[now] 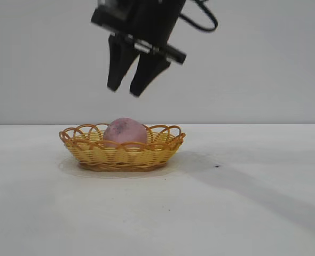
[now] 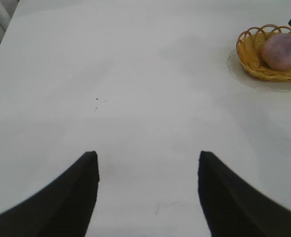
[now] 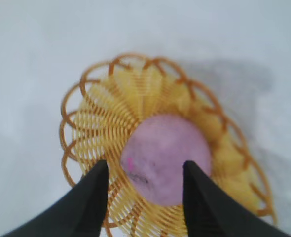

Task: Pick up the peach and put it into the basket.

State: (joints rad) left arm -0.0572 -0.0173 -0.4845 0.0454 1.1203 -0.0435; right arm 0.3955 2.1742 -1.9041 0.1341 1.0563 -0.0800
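Observation:
The dull pink peach (image 1: 125, 132) lies inside the yellow wicker basket (image 1: 93, 151) with an orange-brown looped rim, on the white table. My right gripper (image 1: 124, 89) hangs above the peach, well clear of it, open and empty. In the right wrist view the peach (image 3: 165, 158) sits in the basket (image 3: 96, 128) below and between my spread fingers (image 3: 91, 197). My left gripper (image 2: 146, 160) is open and empty over bare table, far from the basket (image 2: 251, 61) and the peach (image 2: 282, 51) in it. The left arm does not show in the exterior view.
The white table (image 1: 243, 202) stretches all round the basket. A small dark speck (image 1: 217, 166) lies on it to the right of the basket. A plain grey wall stands behind.

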